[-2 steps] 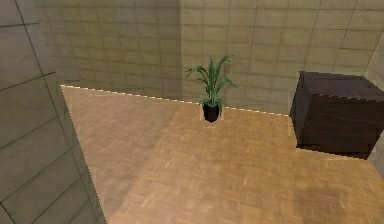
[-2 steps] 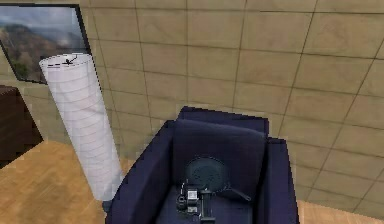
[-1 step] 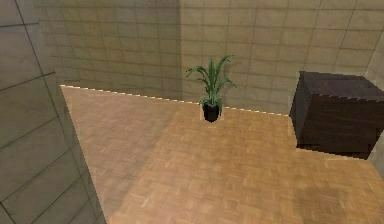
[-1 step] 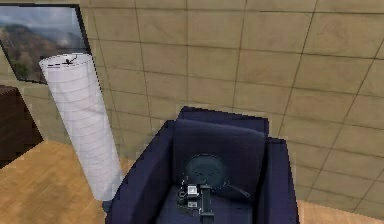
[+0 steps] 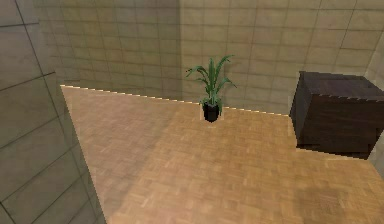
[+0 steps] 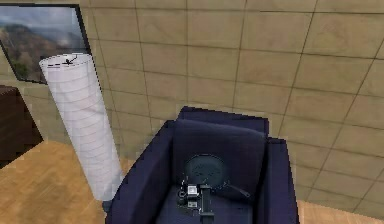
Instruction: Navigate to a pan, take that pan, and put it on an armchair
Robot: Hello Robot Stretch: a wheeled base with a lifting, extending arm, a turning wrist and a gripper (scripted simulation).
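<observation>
Claw is at the bottom middle of the arm side view, at the front of the navy armchair seat, with the arm poking up from the bottom edge. We can't tell how wide it's set or whether it's got hold of anything, since the pan shows against the seat cushion right behind it. The pan is a dark round disc mid-seat. What looks like its thin handle runs toward the lower right, so its long axis goes upper left to lower right. Left of the chair stands a tall white cylinder, with a landscape picture on the wall upper left. Forward view gives us a potted plant by the wall and a dark cabinet at the right.
</observation>
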